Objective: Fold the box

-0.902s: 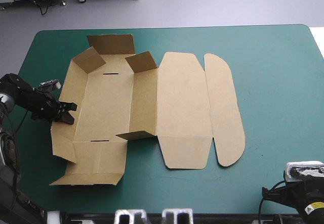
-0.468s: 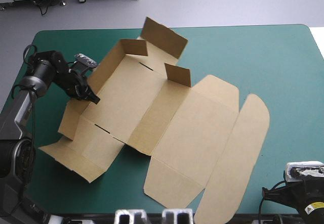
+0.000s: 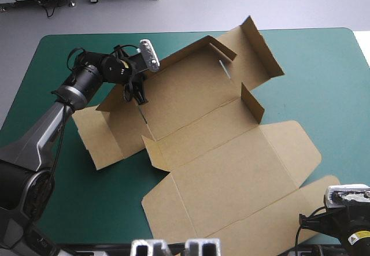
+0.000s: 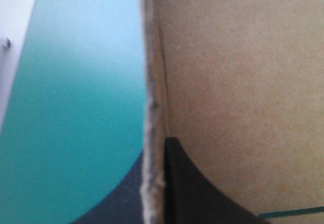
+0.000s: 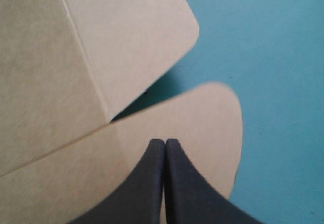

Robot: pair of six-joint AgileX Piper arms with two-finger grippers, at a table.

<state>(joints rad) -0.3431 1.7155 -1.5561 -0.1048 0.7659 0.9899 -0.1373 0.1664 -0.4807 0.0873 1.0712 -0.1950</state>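
The brown box [image 3: 219, 152] lies slantwise across the table, a cut sheet with short walls and flaps raised at its far end and the lid panels flat toward the near right corner. My left gripper [image 3: 137, 93] is at the box's far left wall. In the left wrist view that wall's edge [image 4: 152, 107] runs between the black fingers [image 4: 192, 193], which are shut on it. My right gripper [image 5: 164, 142] is shut with nothing in it, hovering over the rounded lid flap [image 5: 202, 118] near the table's front right corner.
Bare teal-green cover [image 3: 324, 77] shows at the far right and at the near left [image 3: 87, 204]. The lid's near corner reaches the table's front edge beside the right wrist [image 3: 347, 221].
The left gripper has swung toward the far side and to the right, dragging the box round clockwise. The lid now points to the near right corner. The right arm has not moved.
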